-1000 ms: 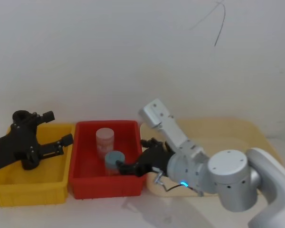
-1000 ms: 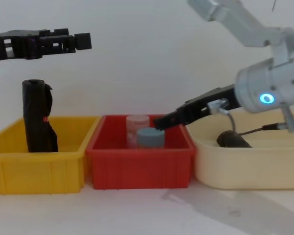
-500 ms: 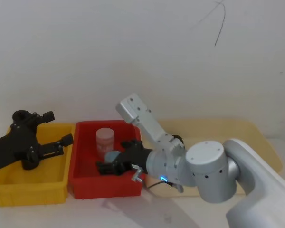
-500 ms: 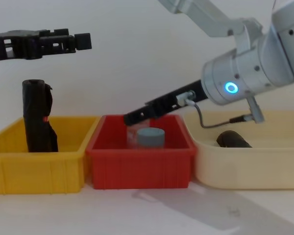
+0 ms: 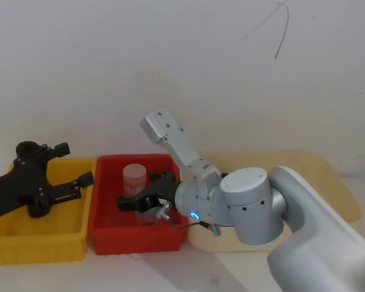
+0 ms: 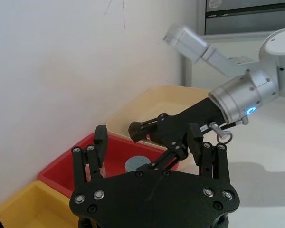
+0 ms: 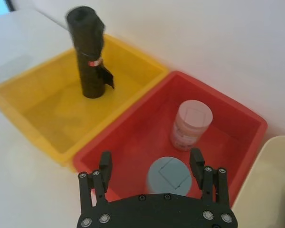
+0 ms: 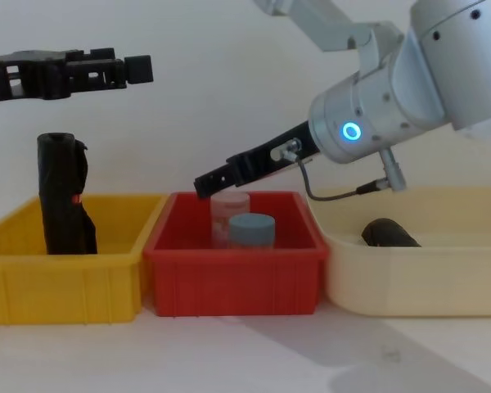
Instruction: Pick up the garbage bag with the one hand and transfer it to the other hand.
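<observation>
- The right gripper [image 7: 151, 164], black and long-fingered on a silver arm with a blue glowing ring, has its jaws spread wide. It holds nothing and touches nothing.
- It hangs over the red plastic bin [image 8: 229, 278], above a blue-grey capped cylinder [image 7: 170, 175] and a pale pink jar [image 7: 192, 123].
- The left gripper [image 5: 74, 163], also black, hovers high over the yellow plastic bin [image 8: 57, 286], jaws wide and empty.
- Since a second ago the right gripper has swung left, from the red bin's right edge to past its middle. The left gripper has stayed put.
- The matte black crinkled garbage bag roll [image 8: 389, 233] lies on its side in the cream tray [image 8: 409, 270], unmoved. It is right of the right gripper and well apart from both.
- A similar black roll with a red mark [image 8: 61, 196] stands upright in the yellow bin.
</observation>
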